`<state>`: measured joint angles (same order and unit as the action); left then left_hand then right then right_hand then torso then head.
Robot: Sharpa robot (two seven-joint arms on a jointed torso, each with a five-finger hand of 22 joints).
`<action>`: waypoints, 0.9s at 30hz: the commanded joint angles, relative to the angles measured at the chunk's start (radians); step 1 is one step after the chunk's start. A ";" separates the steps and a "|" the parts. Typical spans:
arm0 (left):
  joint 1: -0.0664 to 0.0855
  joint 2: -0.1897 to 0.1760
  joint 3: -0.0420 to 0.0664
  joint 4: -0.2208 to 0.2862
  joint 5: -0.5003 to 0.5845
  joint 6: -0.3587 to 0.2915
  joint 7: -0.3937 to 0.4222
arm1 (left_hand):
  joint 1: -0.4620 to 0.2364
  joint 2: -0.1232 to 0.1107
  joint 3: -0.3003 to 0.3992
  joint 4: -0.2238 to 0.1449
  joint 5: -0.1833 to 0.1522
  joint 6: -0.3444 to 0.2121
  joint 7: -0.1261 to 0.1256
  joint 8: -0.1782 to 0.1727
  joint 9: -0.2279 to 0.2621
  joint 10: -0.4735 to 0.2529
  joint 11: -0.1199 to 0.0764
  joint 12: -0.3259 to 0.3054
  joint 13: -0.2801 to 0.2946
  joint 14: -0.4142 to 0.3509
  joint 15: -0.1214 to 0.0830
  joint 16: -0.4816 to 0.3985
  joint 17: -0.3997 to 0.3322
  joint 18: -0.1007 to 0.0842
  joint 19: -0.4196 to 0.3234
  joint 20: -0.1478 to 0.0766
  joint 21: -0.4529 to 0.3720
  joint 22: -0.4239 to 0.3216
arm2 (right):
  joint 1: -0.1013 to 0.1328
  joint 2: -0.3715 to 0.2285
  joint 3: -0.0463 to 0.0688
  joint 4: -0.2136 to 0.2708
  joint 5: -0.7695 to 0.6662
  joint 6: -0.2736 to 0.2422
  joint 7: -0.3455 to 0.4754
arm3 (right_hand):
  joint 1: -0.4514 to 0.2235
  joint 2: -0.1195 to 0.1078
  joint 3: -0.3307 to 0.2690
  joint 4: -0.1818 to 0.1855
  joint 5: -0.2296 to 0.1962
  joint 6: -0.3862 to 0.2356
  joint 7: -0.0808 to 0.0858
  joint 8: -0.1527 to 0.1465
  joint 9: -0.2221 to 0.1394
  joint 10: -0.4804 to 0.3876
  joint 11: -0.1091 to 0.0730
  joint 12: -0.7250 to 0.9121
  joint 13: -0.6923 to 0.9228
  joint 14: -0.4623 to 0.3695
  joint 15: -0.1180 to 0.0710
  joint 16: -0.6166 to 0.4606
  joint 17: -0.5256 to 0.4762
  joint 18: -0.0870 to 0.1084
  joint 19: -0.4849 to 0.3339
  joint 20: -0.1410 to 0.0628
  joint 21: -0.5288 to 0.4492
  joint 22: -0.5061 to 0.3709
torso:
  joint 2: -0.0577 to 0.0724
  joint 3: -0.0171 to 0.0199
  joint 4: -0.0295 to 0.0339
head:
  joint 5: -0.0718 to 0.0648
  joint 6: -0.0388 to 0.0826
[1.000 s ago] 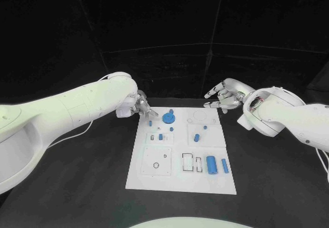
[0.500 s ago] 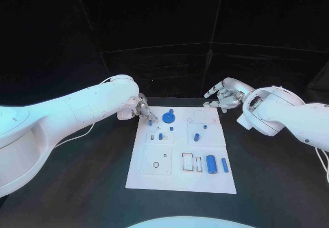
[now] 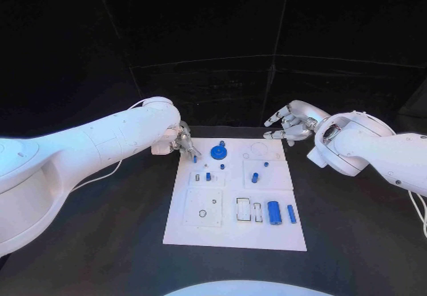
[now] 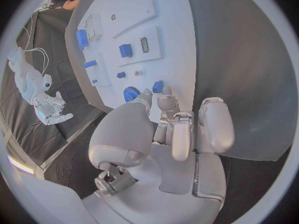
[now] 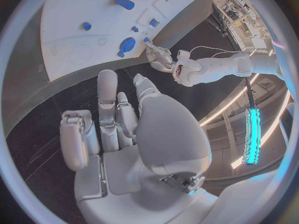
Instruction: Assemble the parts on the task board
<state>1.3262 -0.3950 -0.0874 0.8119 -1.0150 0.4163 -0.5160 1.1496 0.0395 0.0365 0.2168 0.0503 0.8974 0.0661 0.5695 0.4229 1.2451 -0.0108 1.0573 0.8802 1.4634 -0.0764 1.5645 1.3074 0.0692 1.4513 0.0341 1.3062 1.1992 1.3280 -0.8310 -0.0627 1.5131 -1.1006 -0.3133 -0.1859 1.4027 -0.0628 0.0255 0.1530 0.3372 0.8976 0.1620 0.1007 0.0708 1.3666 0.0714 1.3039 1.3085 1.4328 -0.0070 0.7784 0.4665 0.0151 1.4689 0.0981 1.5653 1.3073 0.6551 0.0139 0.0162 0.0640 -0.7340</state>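
Note:
The white task board [image 3: 203, 231] lies in the middle of the black table with several blue parts on it. A round blue gear [image 3: 219, 152] stands near its far left corner, and a small blue peg [image 3: 195, 158] stands beside it. My left hand [image 3: 184, 142] hovers at that corner. In the left wrist view its fingertips [image 4: 165, 98] sit right against the peg [image 4: 157, 86]; I cannot tell whether they pinch it. My right hand [image 3: 289, 126] hangs past the far right corner with fingers [image 5: 107, 97] spread, holding nothing.
A blue cylinder [image 3: 274, 213] and a blue bar [image 3: 291, 214] lie at the board's near right. Smaller blue pieces [image 3: 255, 179] sit mid-board. Bare black table surrounds the board on all sides.
My left hand has moved a little closer to the peg; the peg has stayed in place. The right hand has barely shifted.

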 commanded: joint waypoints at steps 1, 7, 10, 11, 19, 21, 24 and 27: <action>0.001 0.003 0.001 -0.003 -0.011 0.007 0.007 | 0.017 0.003 0.003 -0.013 0.000 0.006 0.002 0.003 -0.002 0.004 0.003 0.006 -0.001 0.107 0.004 0.006 0.263 0.007 0.008 0.000 0.006 0.001 | 0.002 0.002 0.001 0.001 -0.004 0.003 0.008 | 0.005 0.003 -0.003 -0.001 0.003 0.005 -0.001 0.003 -0.001 -0.006 -0.001 -0.003 0.002 -0.001 -0.006 0.004 0.000 -0.015 0.102 -0.002 0.005 0.263 | 0.001 -0.0003 0.0006 | 0.000 -0.001; 0.001 0.005 0.001 -0.007 -0.011 -0.001 0.011 | 0.034 0.016 0.011 -0.026 0.000 0.005 0.002 0.002 -0.006 0.003 0.004 0.005 -0.004 0.107 0.004 0.006 0.263 0.007 0.007 0.000 0.005 0.000 | 0.002 0.002 0.001 0.001 -0.004 0.004 0.008 | 0.005 0.003 -0.003 -0.001 0.003 0.005 -0.001 0.003 -0.001 -0.006 -0.001 -0.003 0.002 -0.001 -0.006 0.004 0.000 -0.015 0.102 -0.002 0.005 0.263 | 0.000 0.0007 0.0008 | 0.000 -0.002; 0.000 0.006 0.001 -0.007 -0.011 -0.006 0.018 | 0.050 0.025 0.021 -0.039 0.000 0.003 0.002 0.000 -0.009 0.002 0.003 0.004 -0.005 0.107 0.004 0.006 0.263 0.007 0.007 0.000 0.005 0.001 | 0.002 0.003 0.001 0.001 -0.004 0.004 0.007 | 0.005 0.003 -0.003 -0.001 0.003 0.005 -0.001 0.003 -0.001 -0.006 -0.001 -0.003 0.002 -0.001 -0.006 0.004 0.000 -0.015 0.102 -0.002 0.005 0.263 | 0.000 0.0003 0.0011 | 0.000 -0.002; 0.000 0.007 0.001 -0.007 -0.011 -0.006 0.020 | 0.058 0.028 0.025 -0.045 0.000 0.002 0.002 -0.001 -0.011 0.002 0.003 0.004 -0.005 0.107 0.003 0.006 0.263 0.007 0.007 0.000 0.005 0.001 | 0.002 0.003 0.001 0.000 -0.004 0.004 0.007 | 0.005 0.003 -0.003 -0.001 0.003 0.005 -0.001 0.003 -0.001 -0.006 -0.001 -0.003 0.002 -0.001 -0.006 0.004 0.000 -0.015 0.102 -0.002 0.005 0.263 | 0.000 0.0003 0.0008 | 0.001 -0.003; 0.000 0.010 0.001 -0.007 -0.010 0.013 0.037 | 0.145 0.050 0.083 -0.119 0.000 -0.007 -0.002 -0.011 -0.023 -0.007 -0.001 -0.008 -0.018 0.107 0.001 0.006 0.263 0.007 0.007 -0.002 0.005 0.004 | 0.002 0.004 0.001 0.001 -0.004 0.007 0.006 | 0.005 0.003 -0.003 -0.001 0.003 0.005 -0.001 0.003 -0.001 -0.006 -0.001 -0.003 0.002 -0.001 -0.006 0.004 0.000 -0.015 0.102 -0.002 0.005 0.263 | 0.000 0.0002 0.0001 | 0.002 -0.006; 0.000 0.010 0.001 -0.007 -0.010 0.020 0.039 | 0.166 0.055 0.104 -0.139 0.000 -0.008 -0.002 -0.015 -0.028 -0.009 -0.002 -0.013 -0.023 0.107 0.000 0.006 0.263 0.007 0.007 -0.002 0.005 0.004 | 0.002 0.004 0.001 0.001 -0.004 0.008 0.006 | 0.005 0.003 -0.003 -0.001 0.004 0.005 -0.001 0.003 -0.001 -0.006 -0.001 -0.002 0.002 -0.001 -0.006 0.004 0.000 -0.015 0.102 -0.002 0.005 0.263 | 0.000 0.0002 0.0004 | 0.001 -0.006; -0.001 0.010 0.001 -0.006 -0.010 0.028 0.041 | 0.179 0.057 0.130 -0.160 0.000 -0.007 0.000 -0.023 -0.035 -0.011 0.000 -0.019 -0.029 0.107 0.001 0.006 0.263 0.007 0.007 -0.002 0.005 0.006 | 0.002 0.004 0.001 0.001 -0.004 0.008 0.005 | 0.006 0.005 -0.003 -0.001 0.006 0.004 -0.001 0.003 -0.001 -0.005 -0.001 -0.001 0.003 -0.001 -0.006 0.004 0.000 -0.015 0.102 -0.002 0.005 0.263 | 0.000 0.0003 0.0010 | 0.001 -0.006; -0.001 0.010 0.000 -0.005 -0.010 0.031 0.042 | 0.189 0.056 0.165 -0.184 0.001 -0.004 0.001 -0.030 -0.043 -0.012 0.001 -0.025 -0.035 0.107 0.002 0.006 0.263 0.006 0.008 -0.002 0.006 0.009 | 0.002 0.004 0.001 0.001 -0.004 0.008 0.005 | 0.006 0.005 -0.003 -0.001 0.006 0.004 -0.001 0.003 -0.001 -0.005 -0.001 -0.001 0.003 -0.001 -0.006 0.004 0.000 -0.015 0.102 -0.002 0.005 0.263 | 0.000 0.0004 0.0016 | 0.001 -0.006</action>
<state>1.3260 -0.3857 -0.0863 0.8055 -1.0184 0.4239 -0.4884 1.3228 0.0903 0.1939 0.0341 0.0441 0.8970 0.0666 0.5422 0.3799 1.2379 -0.0101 1.0368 0.8454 1.4633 -0.0764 1.5645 1.3074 0.0692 1.4513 0.0341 1.3061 1.2069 1.3279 -0.8280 -0.0627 1.5131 -1.1006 -0.3107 -0.1857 1.4027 -0.0628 0.0255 0.1530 0.3371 0.8976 0.1620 0.1007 0.0708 1.3666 0.0714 1.3039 1.3085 1.4328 -0.0070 0.7784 0.4665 0.0152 1.4689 0.0982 1.5653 1.3073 0.6553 0.0143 0.0170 0.0648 -0.7400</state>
